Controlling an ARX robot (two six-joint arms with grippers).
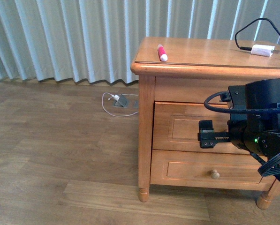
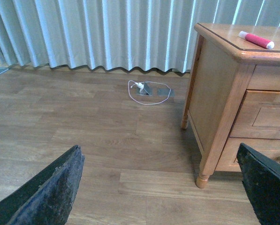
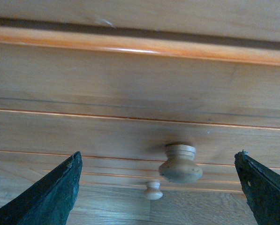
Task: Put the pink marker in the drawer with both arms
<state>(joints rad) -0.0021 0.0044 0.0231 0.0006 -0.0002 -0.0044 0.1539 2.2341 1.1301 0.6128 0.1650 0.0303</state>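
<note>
Fingers (image 3: pixel 46 197) of the right gripper (image 3: pixel 157 157) are spread wide with nothing in them. The knob (image 3: pixel 180 164) of the drawer (image 3: pixel 130 93) sits in the gap, nearer one side, untouched. From the front, the right arm (image 1: pixel 261 117) hangs before the nightstand (image 1: pixel 147 140), covering much of the drawer front, which looks shut. Over to the left gripper (image 2: pixel 159 150): just as wide, empty, only floor (image 2: pixel 83 122) between its tips. The pink marker (image 1: pixel 162 52) lies on the nightstand top, towards its front left corner, well apart from both grippers. A white charger (image 1: pixel 262 50) with a black cable rests at the top's far right. The lower drawer (image 1: pixel 186 168) is shut too.
</note>
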